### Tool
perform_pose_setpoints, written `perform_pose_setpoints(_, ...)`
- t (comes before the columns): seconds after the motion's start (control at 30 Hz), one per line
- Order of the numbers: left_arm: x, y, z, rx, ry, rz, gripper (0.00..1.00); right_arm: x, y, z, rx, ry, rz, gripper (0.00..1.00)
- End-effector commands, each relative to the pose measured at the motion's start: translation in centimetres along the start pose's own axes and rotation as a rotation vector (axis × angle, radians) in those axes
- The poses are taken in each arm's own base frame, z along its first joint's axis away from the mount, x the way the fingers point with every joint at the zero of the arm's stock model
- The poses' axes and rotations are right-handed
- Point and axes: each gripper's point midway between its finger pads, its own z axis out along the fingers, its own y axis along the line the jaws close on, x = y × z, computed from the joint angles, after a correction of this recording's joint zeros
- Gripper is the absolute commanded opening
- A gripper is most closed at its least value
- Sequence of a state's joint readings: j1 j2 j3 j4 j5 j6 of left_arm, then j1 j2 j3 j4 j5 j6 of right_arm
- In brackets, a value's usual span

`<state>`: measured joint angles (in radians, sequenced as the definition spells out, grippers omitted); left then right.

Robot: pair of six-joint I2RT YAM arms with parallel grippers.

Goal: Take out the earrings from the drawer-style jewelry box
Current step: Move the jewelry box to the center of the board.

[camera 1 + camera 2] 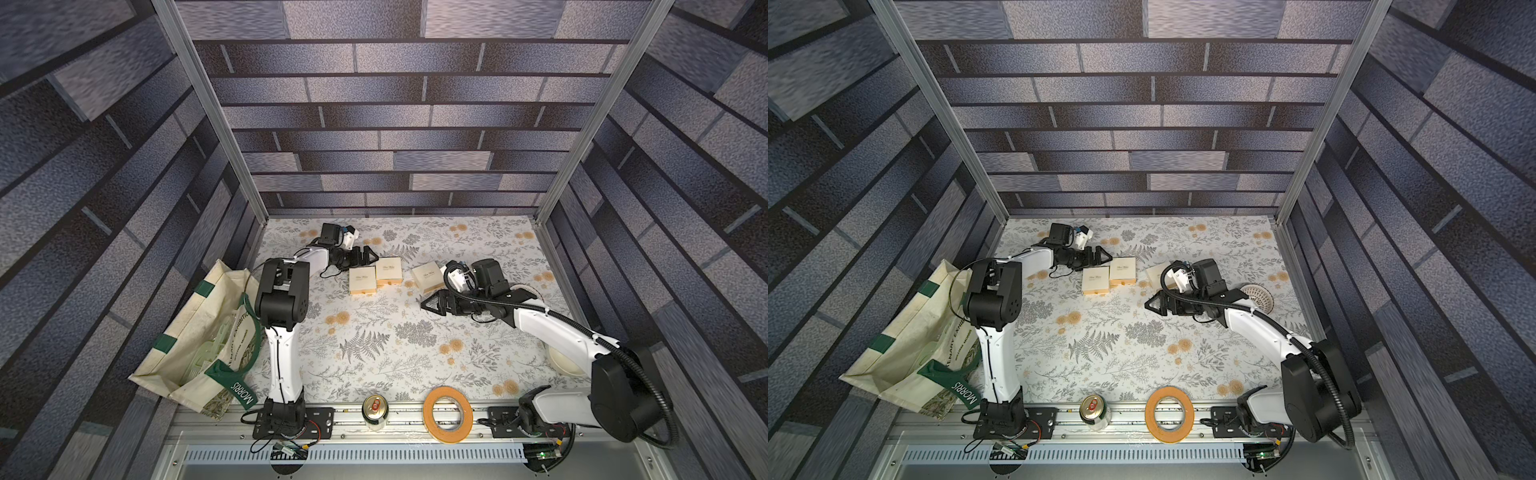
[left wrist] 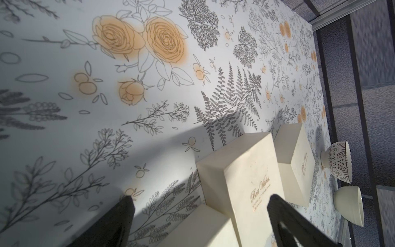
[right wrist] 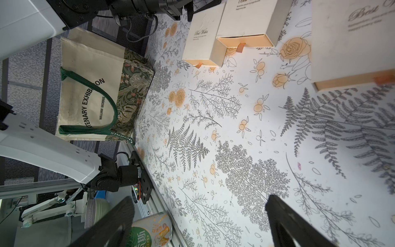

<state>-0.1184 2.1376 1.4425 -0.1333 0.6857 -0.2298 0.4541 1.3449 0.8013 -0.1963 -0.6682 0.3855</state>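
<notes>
Earrings cannot be made out; left gripper (image 1: 372, 259) and right gripper (image 1: 430, 301) spread wide.

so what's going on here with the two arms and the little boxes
Two robot arms are set to get earrings out of drawer boxes. The left tool is open beside two touching cream drawer boxes. The right tool is open over the bare floral table, near a third box. Neither holds anything. The drawers look pushed in, and no earrings show.
</notes>
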Motion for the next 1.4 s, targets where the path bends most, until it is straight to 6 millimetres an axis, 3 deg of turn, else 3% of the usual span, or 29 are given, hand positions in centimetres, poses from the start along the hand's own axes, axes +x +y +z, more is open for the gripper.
perform_pose_setpoints(0.0, 1.5, -0.9, -0.9, 0.006, 0.018, -0.035, 1.00, 0.1, 0.2, 0.4, -0.015, 0.012, -0.005, 0.98)
perform_pose_setpoints(0.17, 3.0, -1.4, -1.6, 0.005, 0.009, -0.055, 1.00, 0.3, -0.2, 0.8, -0.011, 0.025, 0.008, 0.98)
perform_pose_setpoints(0.43, 6.4, -4.0, -1.4, 0.014, 0.041, -0.058, 1.00, 0.0, -1.0, 1.6, 0.001, 0.030, 0.032, 0.96)
perform_pose_setpoints(0.8, 15.2, -6.6, -0.6, -0.150, 0.151, -0.033, 1.00, -0.3, -1.9, 2.8, 0.022, 0.052, 0.067, 0.92)
perform_pose_setpoints(0.9, 16.2, -6.1, -1.1, -0.214, 0.158, -0.044, 1.00, -0.2, -2.1, 3.1, 0.026, 0.060, 0.077, 0.90)
perform_pose_setpoints(1.37, 18.7, -8.5, -1.1, -0.077, 0.159, -0.144, 0.94, -0.5, -3.0, 4.4, 0.036, 0.072, 0.119, 0.87)
